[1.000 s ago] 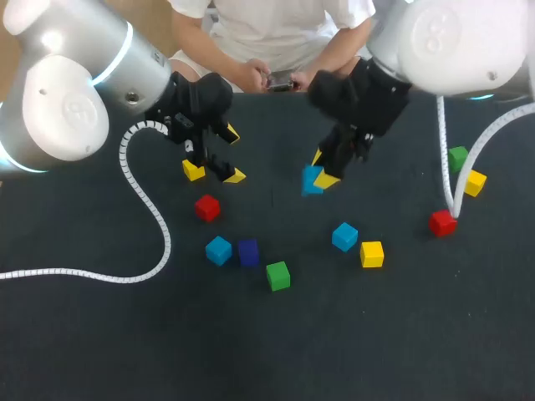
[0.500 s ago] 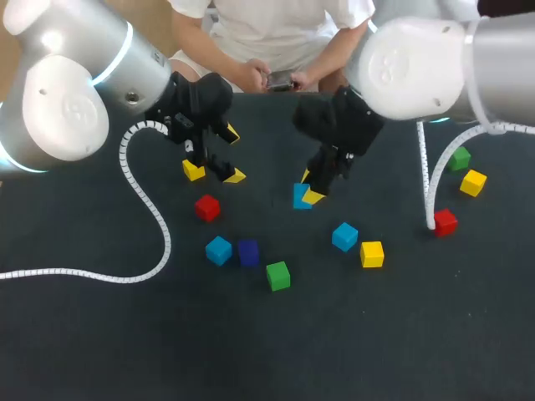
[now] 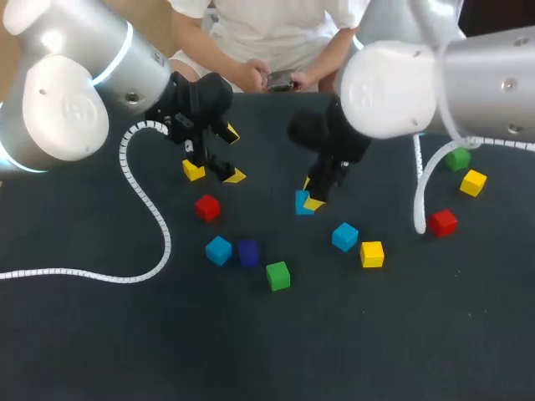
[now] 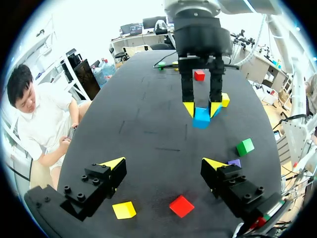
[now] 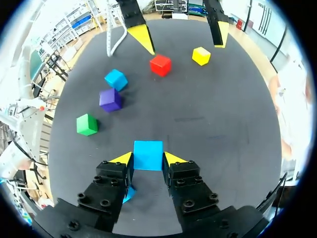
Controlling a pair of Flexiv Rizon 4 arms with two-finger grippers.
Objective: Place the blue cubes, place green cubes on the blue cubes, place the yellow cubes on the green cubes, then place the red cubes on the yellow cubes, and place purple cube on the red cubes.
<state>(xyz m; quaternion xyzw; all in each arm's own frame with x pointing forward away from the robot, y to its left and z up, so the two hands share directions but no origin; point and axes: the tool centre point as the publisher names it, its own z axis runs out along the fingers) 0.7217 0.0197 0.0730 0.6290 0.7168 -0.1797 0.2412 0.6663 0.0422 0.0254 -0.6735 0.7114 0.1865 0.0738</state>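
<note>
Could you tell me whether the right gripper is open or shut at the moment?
The right gripper is shut on the blue cube: both yellow fingertips touch its opposite sides.

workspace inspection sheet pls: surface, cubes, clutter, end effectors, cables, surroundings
surface: dark table, no stack begun
job's things: held blue cube; loose blue cubes, green cubes, yellow cubes, red cubes, purple cube, all unstacked
clutter: nothing seen
end effectors: right end effector shut on the held blue cube; left end effector open, holding nothing
cables: left arm's white cable lies across the table; right arm's white cable hangs beside a red cube
surroundings: nothing seen reaching over the table
</note>
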